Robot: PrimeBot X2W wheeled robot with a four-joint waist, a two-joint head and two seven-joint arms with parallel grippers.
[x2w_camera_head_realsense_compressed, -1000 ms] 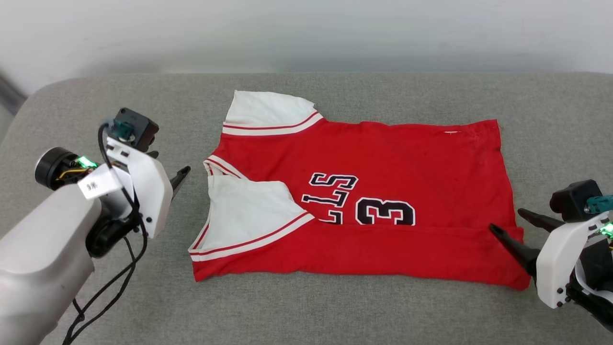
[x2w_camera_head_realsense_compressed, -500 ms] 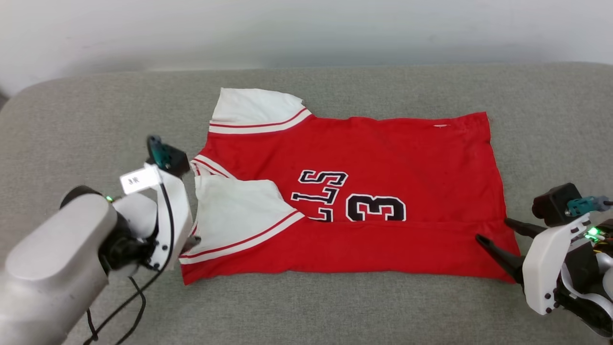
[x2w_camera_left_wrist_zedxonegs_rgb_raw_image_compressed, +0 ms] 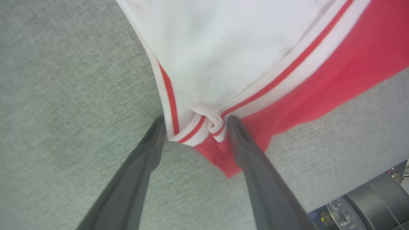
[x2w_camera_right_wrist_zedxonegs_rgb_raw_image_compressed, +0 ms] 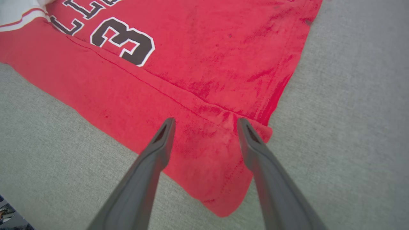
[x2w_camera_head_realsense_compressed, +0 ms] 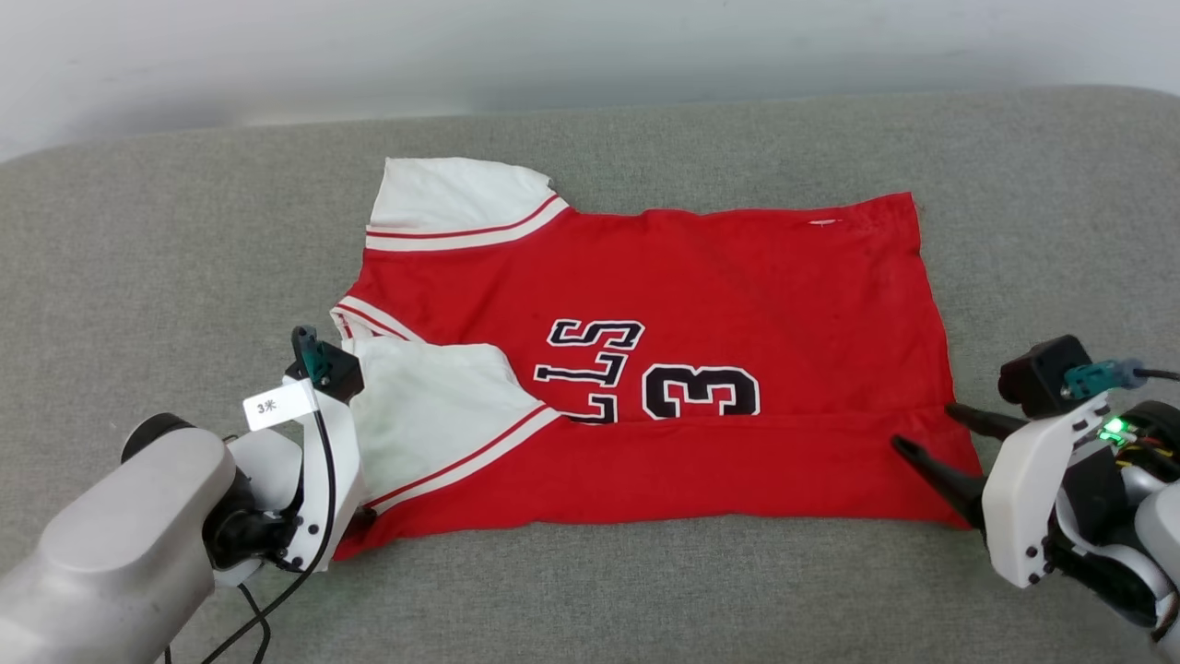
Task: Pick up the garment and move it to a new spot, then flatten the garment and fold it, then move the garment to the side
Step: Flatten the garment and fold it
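Note:
The garment (x2w_camera_head_realsense_compressed: 701, 304), a red jersey with white sleeves and dark numerals, lies spread on the grey cushion (x2w_camera_head_realsense_compressed: 166, 240), its near edge folded over. In the head view my left gripper (x2w_camera_head_realsense_compressed: 361, 521) is at its near left corner, fingertips hidden behind the wrist. The left wrist view has my left gripper (x2w_camera_left_wrist_zedxonegs_rgb_raw_image_compressed: 196, 124) open, its fingers either side of the striped sleeve trim (x2w_camera_left_wrist_zedxonegs_rgb_raw_image_compressed: 191, 131) there. My right gripper (x2w_camera_head_realsense_compressed: 926, 427) is open at the near right corner. In the right wrist view my right gripper (x2w_camera_right_wrist_zedxonegs_rgb_raw_image_compressed: 206, 123) has both fingers over the red fabric (x2w_camera_right_wrist_zedxonegs_rgb_raw_image_compressed: 204, 64).
A pale wall (x2w_camera_head_realsense_compressed: 590, 46) rises behind the cushion's far edge. A black cable (x2w_camera_head_realsense_compressed: 277, 590) hangs from my left wrist. The left wrist view shows the cushion's edge with dark equipment (x2w_camera_left_wrist_zedxonegs_rgb_raw_image_compressed: 377, 198) below it.
My left gripper has swung in from the garment's left side to its near left corner. The right gripper stays at the near right corner. The camera has shifted, sliding the picture left.

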